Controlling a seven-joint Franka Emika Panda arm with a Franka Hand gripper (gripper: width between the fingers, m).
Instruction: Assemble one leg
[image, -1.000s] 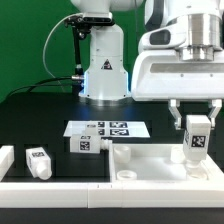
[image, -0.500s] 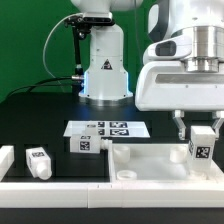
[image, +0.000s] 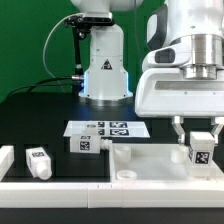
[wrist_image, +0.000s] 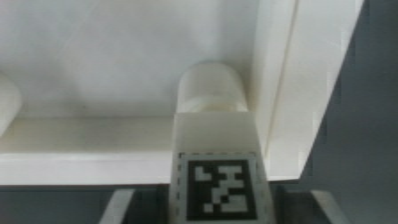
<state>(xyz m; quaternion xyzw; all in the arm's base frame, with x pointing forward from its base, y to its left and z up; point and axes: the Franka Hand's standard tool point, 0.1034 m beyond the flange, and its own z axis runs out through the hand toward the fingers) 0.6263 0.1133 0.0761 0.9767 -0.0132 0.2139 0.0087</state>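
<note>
My gripper is shut on a white leg with a black-and-white tag, held upright over the right end of the large white panel. In the wrist view the leg runs from between my fingers down toward the panel's floor, beside its raised side wall. Whether its lower end touches the panel I cannot tell. Two more tagged legs lie on the table: one at the exterior view's left, one near the middle.
The marker board lies behind the panel. A white rail runs along the front edge. The robot base stands at the back. A small white block sits at the far left.
My gripper has moved toward the exterior view's right and slightly down with the leg, which now sits lower over the panel's right end. The other legs have not moved.
</note>
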